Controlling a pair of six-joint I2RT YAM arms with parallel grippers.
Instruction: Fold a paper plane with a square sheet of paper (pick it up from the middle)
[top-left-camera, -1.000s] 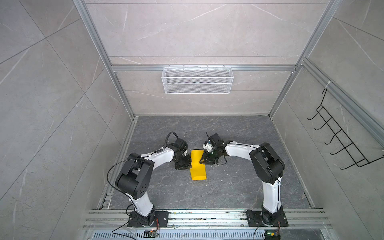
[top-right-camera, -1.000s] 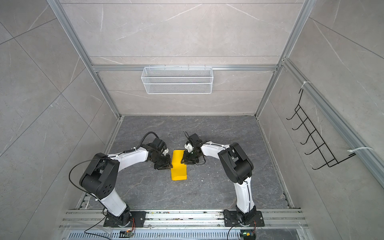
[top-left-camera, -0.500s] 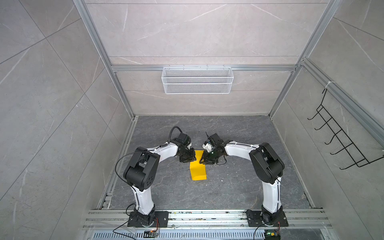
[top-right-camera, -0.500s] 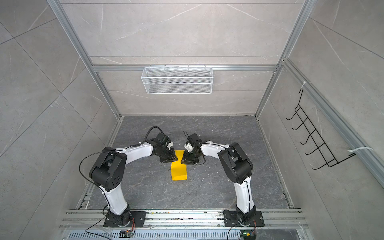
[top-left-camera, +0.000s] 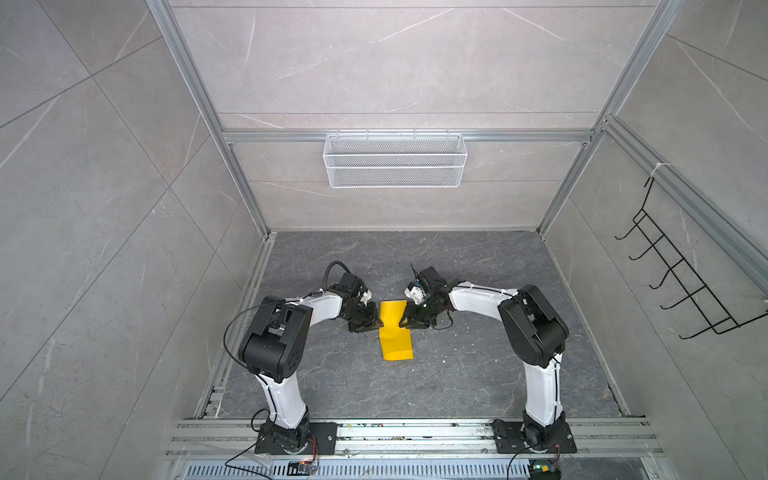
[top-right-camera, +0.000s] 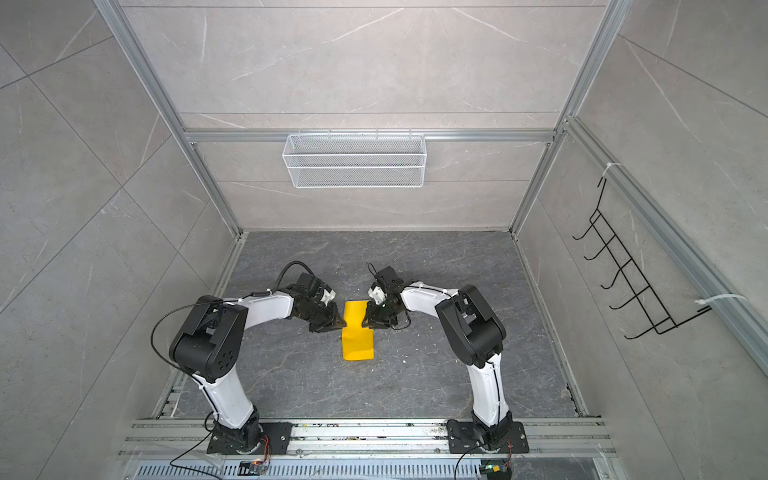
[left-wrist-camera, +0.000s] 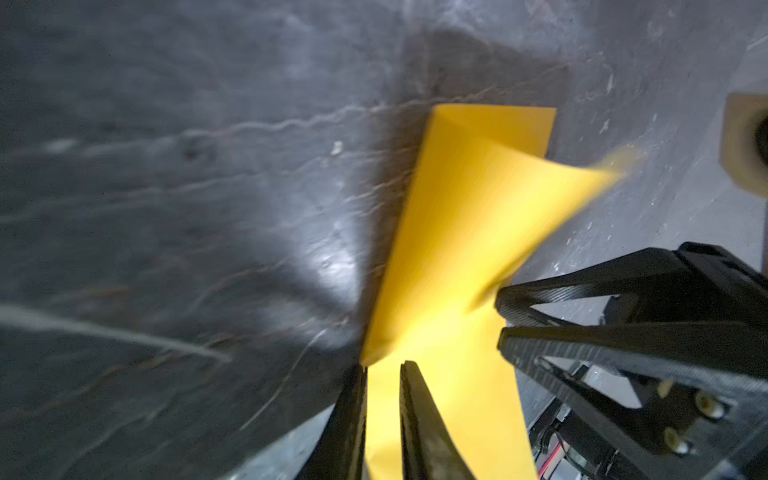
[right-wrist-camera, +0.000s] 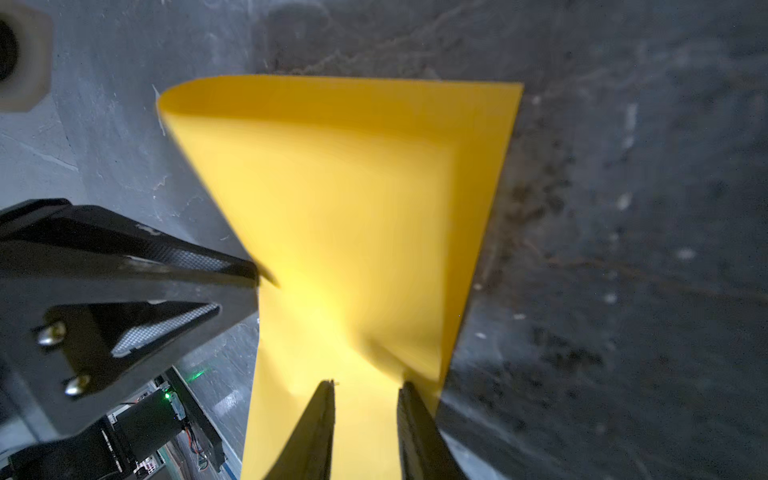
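Evidently early: left end effector (top-left-camera: 376, 326) and right end effector (top-left-camera: 404, 322) pinch opposite sides of the seemingly half-folded bright yellow paper sheet (top-left-camera: 397, 345); nose and wing folds remain.

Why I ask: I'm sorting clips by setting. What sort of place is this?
Most likely a purpose-built robot test cell, not a home: grey tiled walls framed in aluminium rail, a left arm and right arm bolted to a base rail, and a wire basket hung at the back.
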